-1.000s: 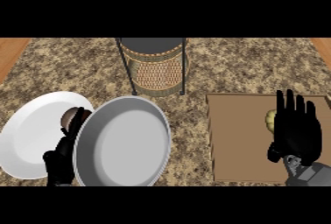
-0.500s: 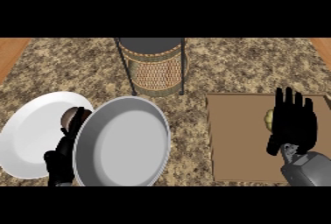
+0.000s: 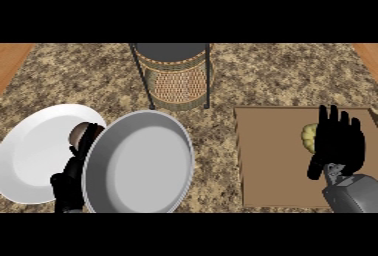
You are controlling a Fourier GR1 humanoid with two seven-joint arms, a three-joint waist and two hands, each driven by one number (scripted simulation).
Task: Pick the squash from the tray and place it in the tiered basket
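— Since a second ago the right hand [image 3: 338, 145] has slid back toward the near side of the tray [image 3: 269, 160], hasn't it?

— Yes, a little lower and a touch to the right. Before, it lay further up and covered more of the squash; more of its grey forearm shows at the bottom corner now. Nothing else has shifted.

— Start close to us, then. What is nearest?

— That grey forearm, coming in at the lower right. From it the black hand stretches out over the brown tray, fingers straight and spread apart, clamped on nothing.

— And the squash?

— The squash [image 3: 308, 138] lies on the tray, right at the left edge of that hand. Only a yellowish sliver peeks out; the palm hides the rest. Whether the hand touches it, I cannot tell.

— What about the other side?

— The left hand [image 3: 70, 182] is down at the lower left, mostly hidden behind the grey pan [image 3: 140, 162]. It sits between that pan and the white plate [image 3: 40, 150]. I can see dark fingers [image 3: 92, 135] reaching upward, but whether they are apart or together I cannot tell.

— Is there anything on the plate?

— A small brownish round thing [image 3: 80, 132], just beside those fingers. I can't make out what it is.

— And farther back?

— The tiered basket [image 3: 176, 80] stands at the far middle of the speckled counter [image 3: 221, 130], woven body below, dark round top above, thin black legs on either side. It is well apart from the tray.
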